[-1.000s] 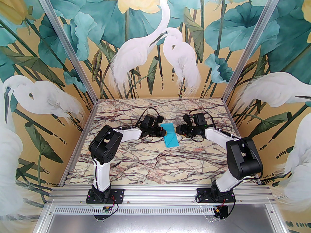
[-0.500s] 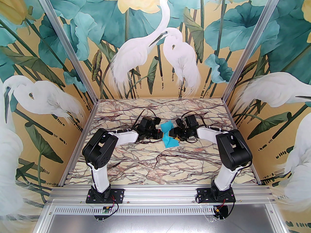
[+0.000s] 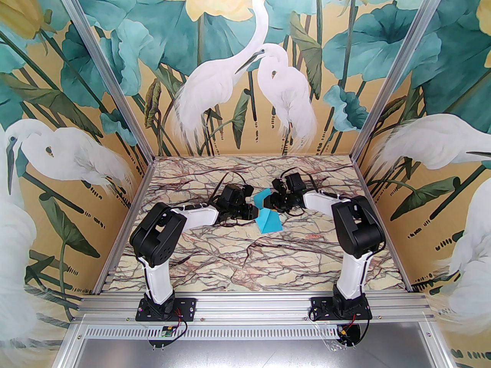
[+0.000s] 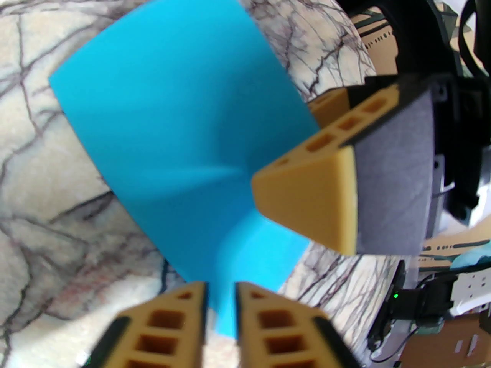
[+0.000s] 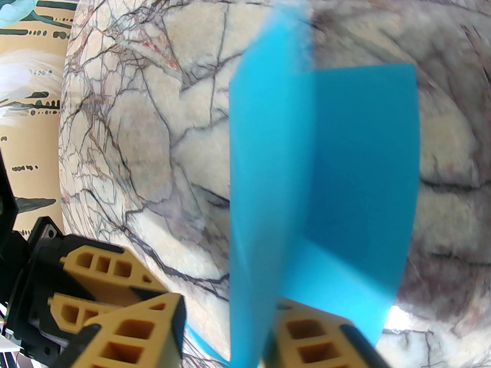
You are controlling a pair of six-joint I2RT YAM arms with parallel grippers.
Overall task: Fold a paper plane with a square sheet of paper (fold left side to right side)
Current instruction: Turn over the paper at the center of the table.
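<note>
**Sheet half-raised between both tools at mid-tabletop**

I am working the sheet at the middle of the tabletop, with the two tools meeting over it from either side. Its near part is lying flat. Its far part is rearing up off the marble, bent along a crease, and I judge this to be the left side swinging over toward the right.

The left tool is sitting low at the sheet's left edge, its jaws only a crack apart with blue paper showing in the gap. It is not pinching anything. I read it as placed there to steady that edge near the crease while the flap goes over.

The right tool is reaching in from the other side with its jaws well apart. The upright flap is passing between them without either finger pressing on it. I judge it is positioned to catch that flap and carry it down. The paper is looking thin and springy, so an unclamped flap may well flop back.
</note>
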